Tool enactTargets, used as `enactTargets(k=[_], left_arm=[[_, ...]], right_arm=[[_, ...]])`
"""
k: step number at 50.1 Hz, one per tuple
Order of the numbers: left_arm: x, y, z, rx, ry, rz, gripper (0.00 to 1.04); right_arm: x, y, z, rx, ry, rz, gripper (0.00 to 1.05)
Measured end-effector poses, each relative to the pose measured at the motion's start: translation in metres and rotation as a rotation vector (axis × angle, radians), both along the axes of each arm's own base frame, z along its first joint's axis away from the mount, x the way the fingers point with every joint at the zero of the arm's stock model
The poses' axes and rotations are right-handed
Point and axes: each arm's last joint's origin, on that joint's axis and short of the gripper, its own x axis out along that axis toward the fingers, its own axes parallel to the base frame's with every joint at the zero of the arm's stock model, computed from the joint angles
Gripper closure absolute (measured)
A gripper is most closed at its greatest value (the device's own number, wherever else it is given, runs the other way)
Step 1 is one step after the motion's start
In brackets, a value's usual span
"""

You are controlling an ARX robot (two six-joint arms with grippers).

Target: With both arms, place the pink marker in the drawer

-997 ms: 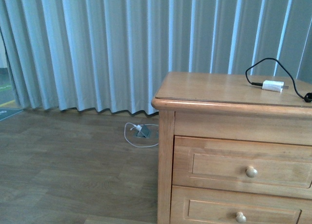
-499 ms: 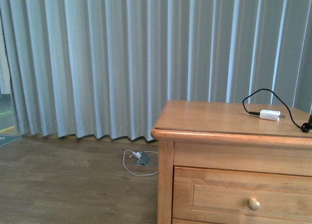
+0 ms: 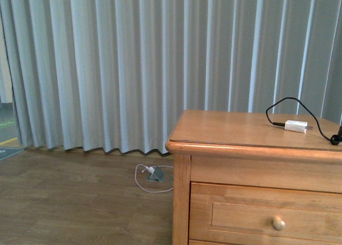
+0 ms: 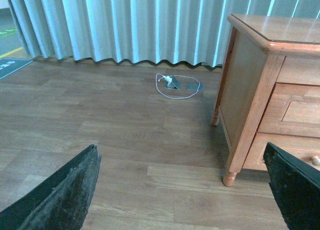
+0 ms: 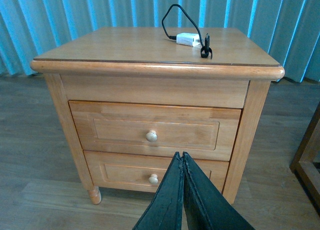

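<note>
Pleated grey-blue curtain (image 3: 117, 69) fills the back wall, hanging down to a wood-plank floor (image 3: 69, 202). Honey-coloured wooden cabinet (image 5: 155, 64) stands on the floor in front of the curtain, on short turned feet, with two panelled drawers stacked in its front. The drawer (image 5: 155, 131), the upper one, sits fully shut, flush with the frame, with one round pale knob (image 5: 151, 136) at its middle; in the front view all but its right end shows, with the knob, at the bottom right. Lower drawer (image 5: 150, 172) is shut too, with its own knob, partly hidden behind the right gripper in the right wrist view. Left gripper (image 4: 185, 200) is wide open, its two black fingers (image 4: 65, 195) far apart at the corners of the left wrist view, nothing between them, above bare floor to the side of the cabinet. Right gripper (image 5: 183, 190) is pressed closed, jaws flat together with no gap and nothing seen held, in front of the cabinet and pointing at the drawer fronts. On the cabinet top, toward the back, lies a white plug adapter (image 5: 189, 39) with a looping black cable (image 5: 175, 17). On the floor by the curtain hem, a small grey floor socket (image 3: 156, 174) with a white cord (image 3: 144, 183) looped around it. Pink marker not visible in any view; cannot tell where it is.
</note>
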Motion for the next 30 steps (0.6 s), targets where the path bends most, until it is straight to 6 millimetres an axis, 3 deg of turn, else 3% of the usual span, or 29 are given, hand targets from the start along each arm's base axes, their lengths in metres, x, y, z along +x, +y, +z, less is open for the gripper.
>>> enactTargets(k=[30], left_arm=[[0.000,0.000,0.000,0.000,0.000,0.000,0.06]], right_arm=[[-0.014,0.000,-0.019,-0.001,0.003,0.000,1.03]])
